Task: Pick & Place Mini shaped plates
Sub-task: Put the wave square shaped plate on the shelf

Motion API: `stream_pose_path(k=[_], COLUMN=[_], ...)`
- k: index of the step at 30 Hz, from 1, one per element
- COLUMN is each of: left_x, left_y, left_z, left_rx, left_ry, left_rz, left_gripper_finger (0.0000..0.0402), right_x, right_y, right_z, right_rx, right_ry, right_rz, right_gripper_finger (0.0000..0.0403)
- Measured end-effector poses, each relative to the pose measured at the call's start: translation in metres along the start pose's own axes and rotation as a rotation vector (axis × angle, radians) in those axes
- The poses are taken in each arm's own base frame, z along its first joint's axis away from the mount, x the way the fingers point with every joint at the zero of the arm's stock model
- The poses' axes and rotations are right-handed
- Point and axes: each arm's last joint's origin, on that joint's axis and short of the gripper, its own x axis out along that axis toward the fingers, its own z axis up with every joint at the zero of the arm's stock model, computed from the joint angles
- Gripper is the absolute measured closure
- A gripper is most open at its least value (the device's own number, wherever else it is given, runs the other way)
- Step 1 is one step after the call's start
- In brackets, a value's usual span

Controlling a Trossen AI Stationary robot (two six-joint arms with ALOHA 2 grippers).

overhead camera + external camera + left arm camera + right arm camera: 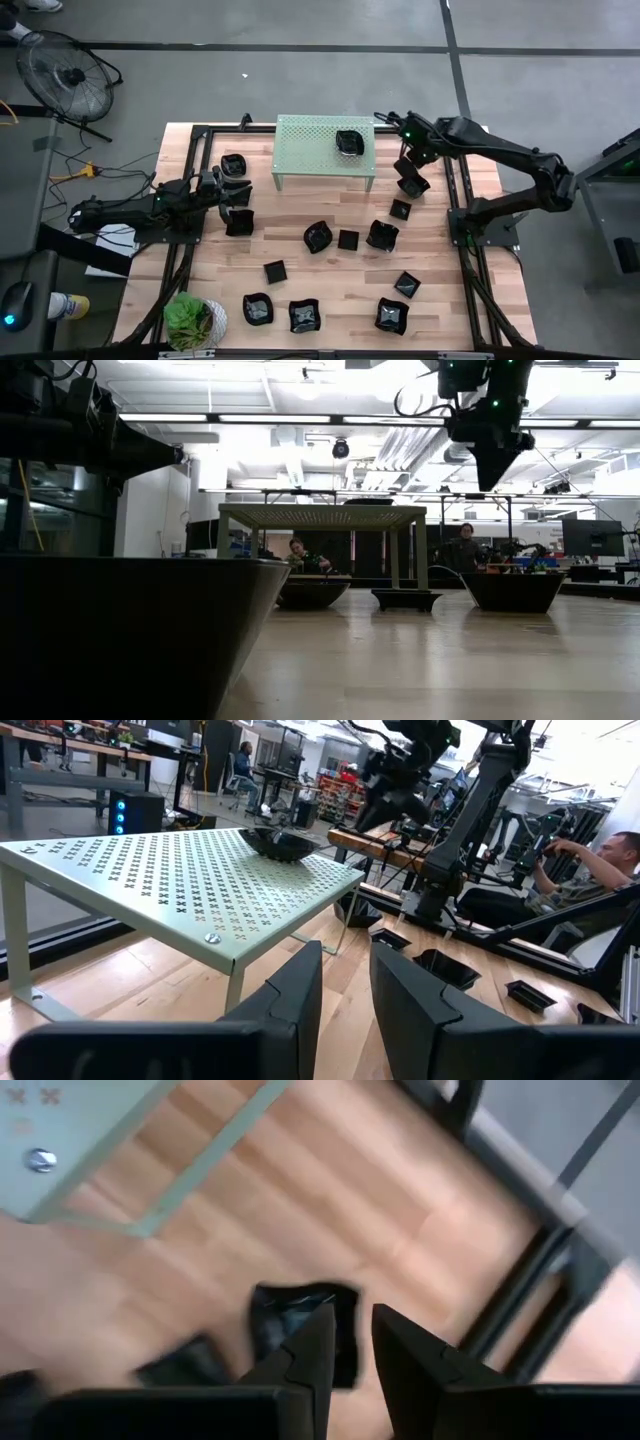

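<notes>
Wood table [330,290] w/ green shelf [310,145].

Two dark jointed arms, black cabling, green indicator lights; blocky black angular fingers [300,1005]

The left gripper [345,985] shows its two dark fingers slightly parted with nothing between them, above the pale wooden tabletop [150,970]. Ahead stands a pale green perforated metal shelf [180,880] bearing one glossy black wavy-edged dish [280,842]. Beyond, several black dishes [445,967] lie on the wood, near the other dark arm [470,810]. A seated person [600,870] shows behind.
</notes>
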Motion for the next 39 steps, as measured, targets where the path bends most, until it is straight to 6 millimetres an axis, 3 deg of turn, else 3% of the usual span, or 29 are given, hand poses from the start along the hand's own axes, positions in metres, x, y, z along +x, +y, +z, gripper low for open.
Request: stream_pose_path(k=[4,15,27,39], left_x=[0.0,0.0,0.0,0.0], left_y=[0.0,0.0,0.0,0.0], left_z=[0.0,0.0,0.0,0.0], left_rx=[0.0,0.0,0.0,0.0], left_ry=[0.0,0.0,0.0,0.0], left_rz=[0.0,0.0,0.0,0.0], left_gripper_finger=[0.0316,0.0316,0.0316,0.0316], right_x=[0.001,0.016,0.066,0.091], right_y=[0.001,0.01,-0.003,-0.023], right_z=[-0.005,-0.009,-0.051,-0.042], right_rx=[0.101,0.194,0.405,0.284], right_ry=[0.079,0.219,0.267,0.275], right_rz=[0.054,-0.014,0.063,0.039], right_gripper_finger=[0.0336,0.0336,0.0336,0.0336])
